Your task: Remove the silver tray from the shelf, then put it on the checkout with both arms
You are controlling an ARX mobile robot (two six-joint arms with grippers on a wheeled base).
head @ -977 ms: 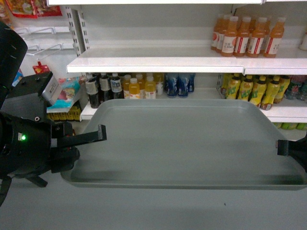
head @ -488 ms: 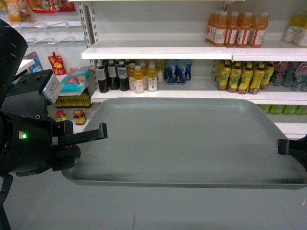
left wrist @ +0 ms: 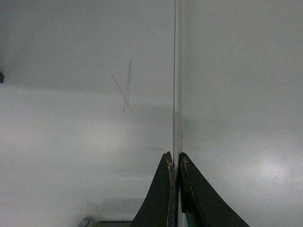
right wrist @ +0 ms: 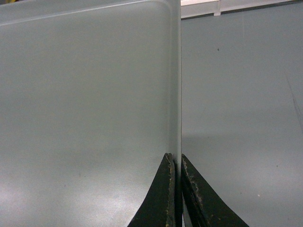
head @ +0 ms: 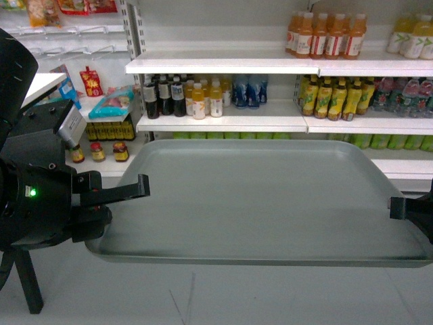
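Observation:
The silver tray [head: 257, 196] hangs level in the air in front of the shelf [head: 223, 66], well clear of it, with grey floor below. My left gripper [head: 139, 189] is shut on the tray's left rim; in the left wrist view its tips [left wrist: 175, 161] pinch the thin rim edge [left wrist: 178, 71]. At the right edge of the head view my right gripper [head: 399, 206] is shut on the right rim. In the right wrist view its tips [right wrist: 176, 161] clamp the tray [right wrist: 85, 94]. The checkout is partly in view at the left, behind my left arm.
Rows of drink bottles [head: 203, 98] fill the white shelf boards behind the tray, with more bottles [head: 325, 34] above. Snack packs and jars [head: 98, 149] sit at the left. A black stand leg [head: 27, 284] reaches the floor [head: 270, 298] at lower left.
The shelves have shrunk and risen in the head view, so I have backed away from them. The tray and both grippers keep their places in the view. The stand leg has come further into view.

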